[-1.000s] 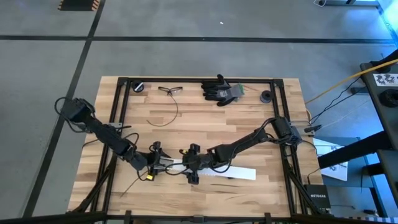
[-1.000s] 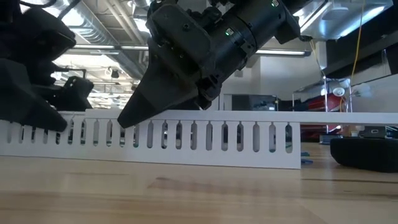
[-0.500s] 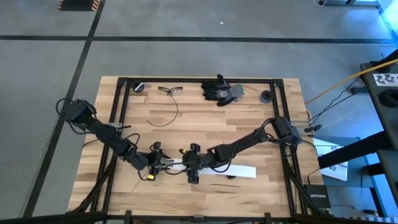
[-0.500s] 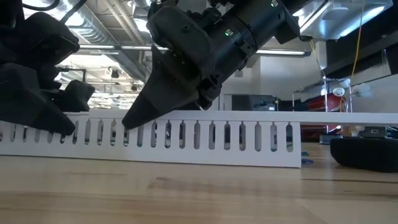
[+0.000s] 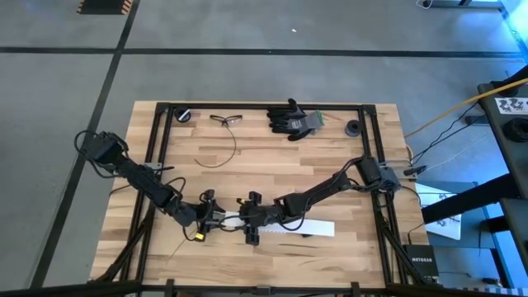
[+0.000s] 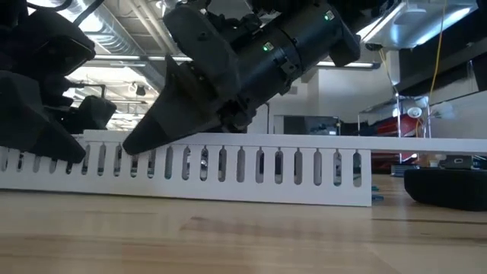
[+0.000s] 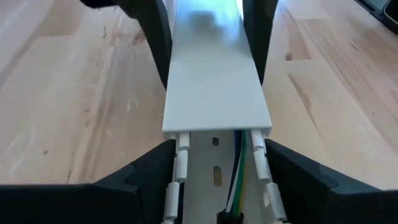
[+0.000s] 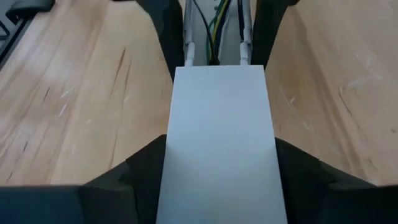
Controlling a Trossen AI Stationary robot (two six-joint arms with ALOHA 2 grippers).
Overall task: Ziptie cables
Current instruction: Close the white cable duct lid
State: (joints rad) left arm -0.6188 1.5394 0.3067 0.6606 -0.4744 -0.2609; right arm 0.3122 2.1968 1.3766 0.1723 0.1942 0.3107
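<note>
Both arms reach low, converging on the white slotted cable duct [image 5: 285, 228]. The left gripper [image 5: 209, 219] clasps the duct's left end, where the cables [image 7: 237, 168] lie inside; the right gripper [image 5: 251, 219] clasps it just beside, over the lid [image 8: 217, 143].

Even, bright overhead light; soft shadows on table [image 5: 264, 157]; ceiling lamps glare in low view; near wrist-view parts blurred.

Workshop: exposed ceiling ducts [image 6: 114, 42], workbench [image 5: 264, 165].

White slotted duct [image 6: 228, 173]; green, blue cables [image 7: 238, 163]; black tools.
</note>
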